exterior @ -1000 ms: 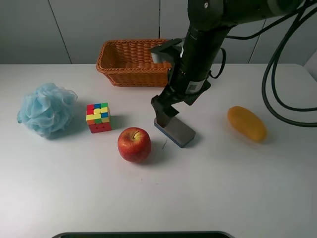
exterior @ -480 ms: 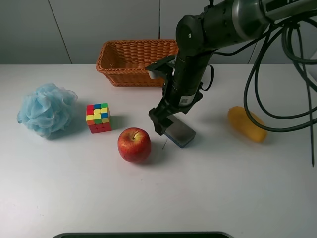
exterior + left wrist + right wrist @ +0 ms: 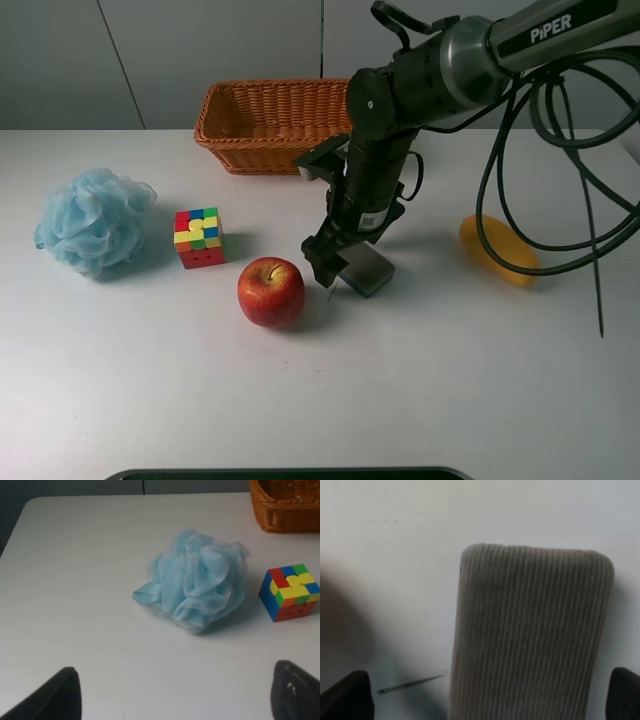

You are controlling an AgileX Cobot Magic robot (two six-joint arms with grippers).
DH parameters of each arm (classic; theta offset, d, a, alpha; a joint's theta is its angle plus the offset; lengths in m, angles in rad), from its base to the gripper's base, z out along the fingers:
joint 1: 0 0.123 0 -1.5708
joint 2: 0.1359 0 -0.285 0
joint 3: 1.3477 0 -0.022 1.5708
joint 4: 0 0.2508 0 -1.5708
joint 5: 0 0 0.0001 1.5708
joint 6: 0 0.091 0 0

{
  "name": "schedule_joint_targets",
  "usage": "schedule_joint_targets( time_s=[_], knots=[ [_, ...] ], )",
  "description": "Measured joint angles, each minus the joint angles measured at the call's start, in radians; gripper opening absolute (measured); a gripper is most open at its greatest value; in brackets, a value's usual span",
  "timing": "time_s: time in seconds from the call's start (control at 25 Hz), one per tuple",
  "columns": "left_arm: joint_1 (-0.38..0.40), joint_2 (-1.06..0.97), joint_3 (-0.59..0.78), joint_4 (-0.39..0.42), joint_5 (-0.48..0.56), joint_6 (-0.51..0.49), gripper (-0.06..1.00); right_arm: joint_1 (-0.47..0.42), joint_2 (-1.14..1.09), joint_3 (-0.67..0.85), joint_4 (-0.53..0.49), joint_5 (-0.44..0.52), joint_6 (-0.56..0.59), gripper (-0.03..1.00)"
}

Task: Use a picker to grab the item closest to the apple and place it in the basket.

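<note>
Exterior high: right tool (image 3: 335, 268) low over ribbed block (image 3: 370, 270), centre of worktop (image 3: 450, 380), beside apple (image 3: 271, 291); basket (image 3: 262, 125) at far edge; left wrist: left tool (image 3: 175, 697) released, idle; right wrist: right tool (image 3: 485, 697) spread astride ribbed block (image 3: 530, 630); grasp step pending; next: clench, lift

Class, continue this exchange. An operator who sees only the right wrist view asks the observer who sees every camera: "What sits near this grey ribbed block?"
Observer: A red apple lies close beside the block, not touching it.
Operator: Where is the basket?
Observer: Behind the block, at the back of the high view.
Operator: And the other arm?
Observer: Its left fingers hang open, facing a blue bath puff.
</note>
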Motion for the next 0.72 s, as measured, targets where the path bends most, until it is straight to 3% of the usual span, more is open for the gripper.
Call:
schedule_joint_targets(
  time_s=[0.24,0.4,0.72],
  knots=[
    [0.0,0.0,0.0,0.0,0.0,0.0,0.73,0.0,0.011,0.0,-0.004,-0.014,0.0,0.68],
    [0.0,0.0,0.0,0.0,0.0,0.0,0.73,0.0,0.011,0.0,-0.004,-0.014,0.0,0.39],
    [0.0,0.0,0.0,0.0,0.0,0.0,0.73,0.0,0.011,-0.005,-0.004,-0.008,0.0,0.4]
  ],
)
